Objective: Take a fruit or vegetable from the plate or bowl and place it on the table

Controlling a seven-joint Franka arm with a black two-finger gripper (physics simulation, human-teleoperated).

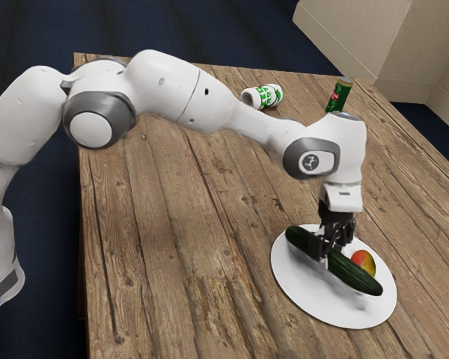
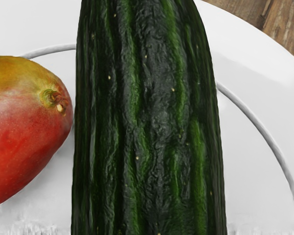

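The black gripper (image 1: 335,238) is low over the plate in the exterior view, astride the middle of the long dark green cucumber (image 1: 353,275). The cucumber lies across the white plate (image 1: 299,300), and whether it touches the plate under the hand cannot be made out. A red and yellow mango (image 1: 364,262) is on the plate beside the cucumber. The wrist view has the ridged cucumber (image 2: 147,117) large under the hand, the mango (image 2: 24,122) a narrow gap away from it, and the plate (image 2: 257,68) beneath both. The grip on the cucumber is hard to judge.
A white and green can (image 1: 262,96) lies on its side near the wooden table's (image 1: 187,224) far edge. An upright green can (image 1: 339,96) stands beyond the arm's wrist, towards the exterior view's right. Bare wood surrounds the plate.
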